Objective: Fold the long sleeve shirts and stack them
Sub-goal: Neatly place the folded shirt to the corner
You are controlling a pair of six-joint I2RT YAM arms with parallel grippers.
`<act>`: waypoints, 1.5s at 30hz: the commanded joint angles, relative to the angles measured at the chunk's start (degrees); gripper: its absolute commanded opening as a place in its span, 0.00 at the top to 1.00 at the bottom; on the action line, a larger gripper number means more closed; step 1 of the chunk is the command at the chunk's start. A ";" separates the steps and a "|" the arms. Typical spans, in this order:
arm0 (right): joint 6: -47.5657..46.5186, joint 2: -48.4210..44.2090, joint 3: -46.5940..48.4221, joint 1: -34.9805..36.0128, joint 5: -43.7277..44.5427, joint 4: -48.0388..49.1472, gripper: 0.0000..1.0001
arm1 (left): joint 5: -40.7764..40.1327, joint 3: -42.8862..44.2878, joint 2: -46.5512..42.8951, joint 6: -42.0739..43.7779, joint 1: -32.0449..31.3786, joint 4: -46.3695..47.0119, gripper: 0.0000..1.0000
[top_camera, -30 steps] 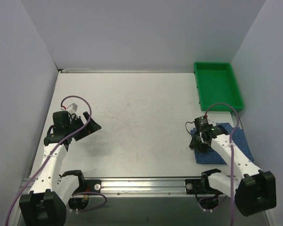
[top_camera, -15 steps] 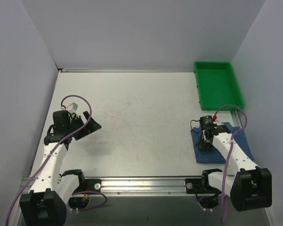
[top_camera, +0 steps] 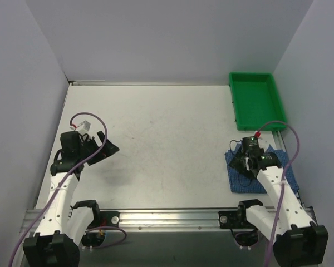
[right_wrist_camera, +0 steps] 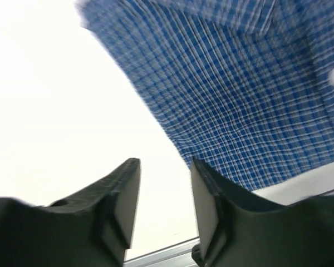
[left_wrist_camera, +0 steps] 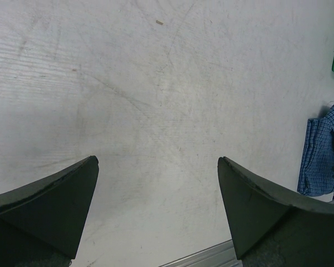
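Lying folded near the worktop's (top_camera: 167,139) right edge, the shirt (right_wrist_camera: 239,100) is being overhung at its left side by the nearer right tool (right_wrist_camera: 166,164), narrowly parted and empty, the wide-spread left tool (left_wrist_camera: 158,161) being held well apart.

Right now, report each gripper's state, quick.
Left gripper: wide open, holding nothing.
Right gripper: open only narrowly, nothing between the fingers, near the edge of the blue checked shirt.
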 commanded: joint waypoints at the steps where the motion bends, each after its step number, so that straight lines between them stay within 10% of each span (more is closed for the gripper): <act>1: -2.78 -9.26 7.93 0.09 4.08 -10.31 0.57 | 1.06 3.67 -4.20 0.12 0.04 -1.30 0.03; 14: -15.16 -35.65 42.91 0.00 19.56 -28.36 0.00 | -26.92 33.26 -23.27 8.28 -3.73 -28.19 0.03; 21: -24.67 -48.48 48.82 1.76 22.20 -28.98 0.00 | -44.10 36.37 -29.24 8.39 -12.78 -36.72 0.02; 45: -23.18 -64.76 41.87 9.41 24.49 -32.58 0.00 | -50.62 22.23 -51.49 3.02 -20.53 -24.25 0.03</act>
